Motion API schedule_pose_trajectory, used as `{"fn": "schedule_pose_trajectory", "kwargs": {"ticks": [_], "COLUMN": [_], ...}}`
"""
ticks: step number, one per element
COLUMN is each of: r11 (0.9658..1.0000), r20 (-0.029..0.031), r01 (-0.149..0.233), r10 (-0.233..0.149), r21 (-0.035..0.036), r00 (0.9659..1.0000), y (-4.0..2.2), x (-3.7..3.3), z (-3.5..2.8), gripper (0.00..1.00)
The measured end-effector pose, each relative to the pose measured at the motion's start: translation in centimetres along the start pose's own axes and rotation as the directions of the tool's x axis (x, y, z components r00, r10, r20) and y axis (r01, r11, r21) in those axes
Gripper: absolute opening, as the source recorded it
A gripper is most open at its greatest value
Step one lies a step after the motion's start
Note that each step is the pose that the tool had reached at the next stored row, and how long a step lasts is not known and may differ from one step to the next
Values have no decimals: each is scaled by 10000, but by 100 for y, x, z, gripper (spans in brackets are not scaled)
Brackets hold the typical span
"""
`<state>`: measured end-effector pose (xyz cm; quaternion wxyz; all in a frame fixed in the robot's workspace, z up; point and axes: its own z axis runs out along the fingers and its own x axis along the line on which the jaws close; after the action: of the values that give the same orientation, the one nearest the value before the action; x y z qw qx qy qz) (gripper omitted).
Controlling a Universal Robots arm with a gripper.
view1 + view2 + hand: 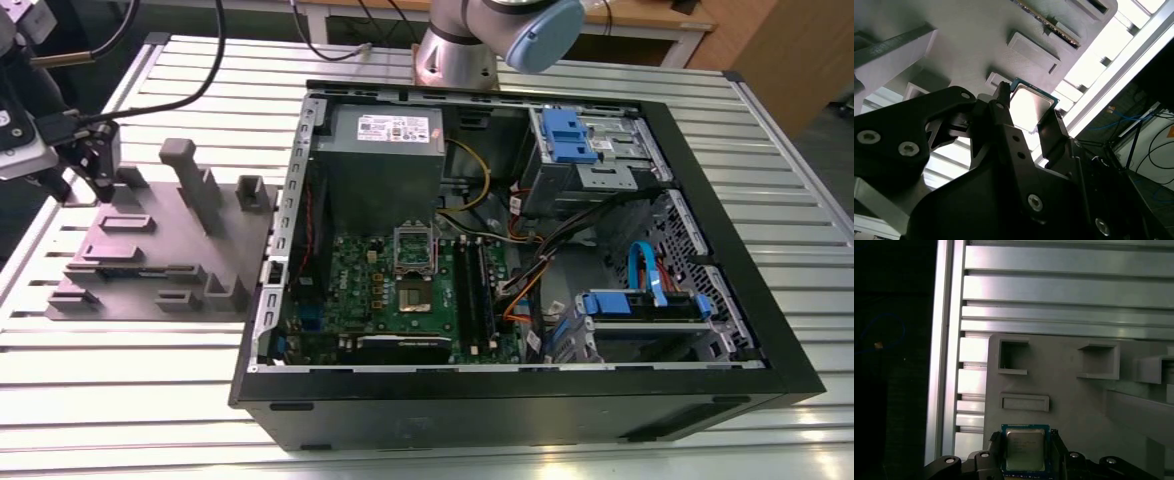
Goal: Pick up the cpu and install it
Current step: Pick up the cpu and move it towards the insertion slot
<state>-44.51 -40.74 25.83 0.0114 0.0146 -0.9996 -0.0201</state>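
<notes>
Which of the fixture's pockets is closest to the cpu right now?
The shallow rectangular pocket, right next to the cpu; the two square pockets sit farther off.

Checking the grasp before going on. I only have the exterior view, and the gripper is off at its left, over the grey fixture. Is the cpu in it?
Observer: Yes. In both wrist views the cpu sits between the gripper fingers, one against each side edge.
Operator: Which face shows?
Observer: The silver metal top faces the first wrist camera, with the darker rim visible around it.
Operator: Is it lifted off the fixture?
Observer: Yes. In the first wrist view the fixture lies below the cpu, which is next to a shallow rectangular recess.
</notes>
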Motion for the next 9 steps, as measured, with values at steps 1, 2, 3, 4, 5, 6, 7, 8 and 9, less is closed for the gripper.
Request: {"fn": "schedule_pose_trajectory", "kwargs": {"ticks": [1,2,3,4,5,6,7,8,9], "r11": [10000,10000,10000,10000,10000,10000,10000,10000,10000], "r20": [0,0,0,0,0,1,0,0,0], "r01": [0,0,0,0,0,0,0,0,0], "r10": [0,0,0,0,0,0,0,0,0], "r21": [0,0,0,0,0,0,0,0,0], "r00": [10000,10000,10000,10000,10000,10000,10000,10000,10000], "y": [0,0,0,1,1,1,1,1,1], "x": [0,0,0,0,0,0,0,0,0], "z": [-3,-6,-9,-12,-14,-16,-19,-20,-23], "gripper": [47,47,47,47,47,47,47,47,47]}}
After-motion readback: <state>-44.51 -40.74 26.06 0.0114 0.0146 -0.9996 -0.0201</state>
